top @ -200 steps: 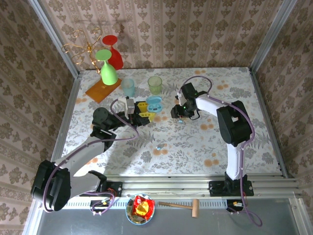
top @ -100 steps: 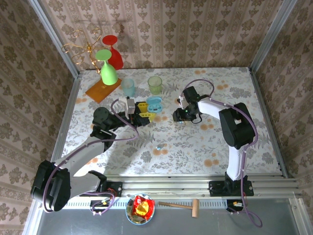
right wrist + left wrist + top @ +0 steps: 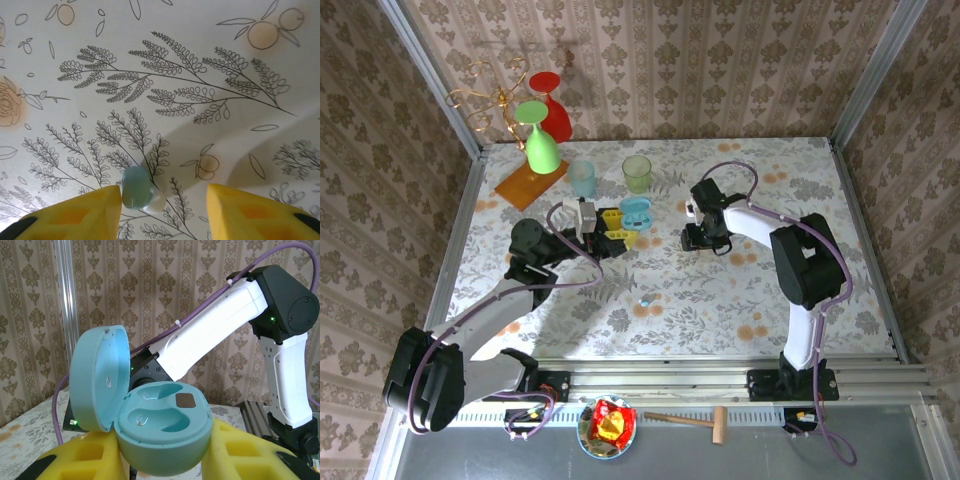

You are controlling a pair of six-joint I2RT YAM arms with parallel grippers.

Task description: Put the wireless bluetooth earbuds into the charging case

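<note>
found left gripper clenched on the open pale-blue charging case, lid tilted back to one side. found right gripper low over the floral table, jaws apart and unclenched, one pale-blue earbud lying between the yellow fingers, right against one of them. spotted a second earbud loose on the table, nearer the bases.

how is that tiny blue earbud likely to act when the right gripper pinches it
The earbud looks rounded and glossy, so it may roll or squirt sideways. It sits off-centre in the right gripper, close to one finger, so it will probably get pushed across the table first. Tiny, so likely very light.
</note>
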